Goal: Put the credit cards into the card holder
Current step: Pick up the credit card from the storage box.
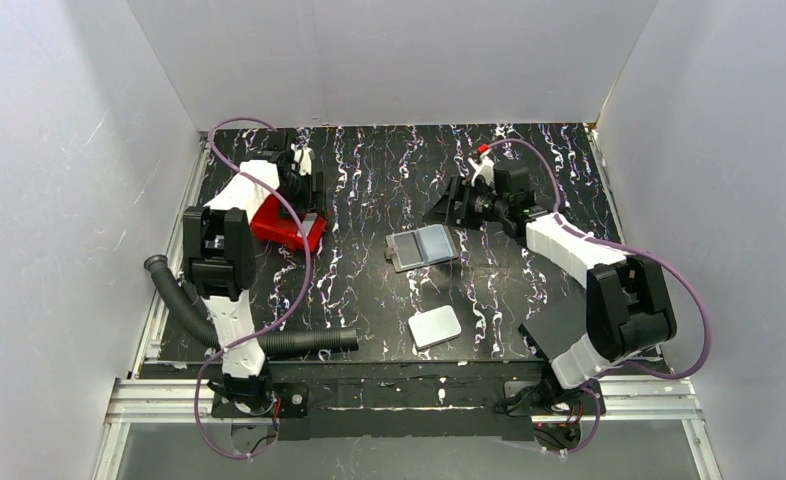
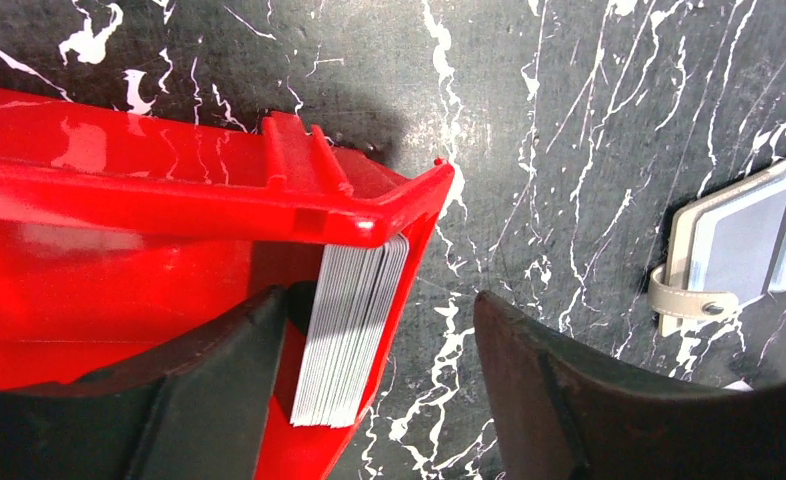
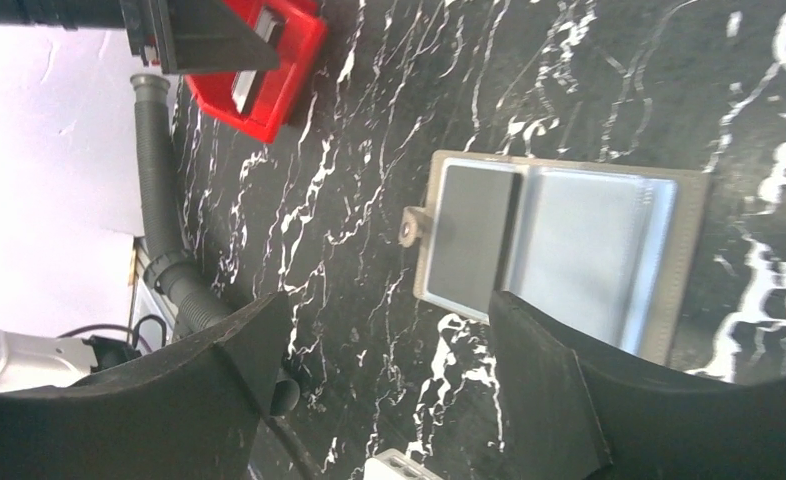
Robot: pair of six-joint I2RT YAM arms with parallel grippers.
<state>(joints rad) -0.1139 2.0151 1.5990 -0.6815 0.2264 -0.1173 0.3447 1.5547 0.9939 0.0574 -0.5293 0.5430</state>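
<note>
A stack of cards [image 2: 349, 335] is seen standing on edge in a corner of the red tray [image 2: 119, 200], at the left of the desk [image 1: 369, 180]. The left gripper [image 2: 381, 305] is held open astride them, with one finger inside the tray and the other outside its wall. The card holder [image 1: 421, 247] is laid open mid-desk. The right gripper [image 3: 384, 310] is spread wide and empty just above it.

Credit cards [image 2: 354, 330] upright in red tray [image 2: 169, 190] corner, amid parted left gripper [image 2: 379, 315] fingers; card holder [image 2: 729, 245] at right
</note>
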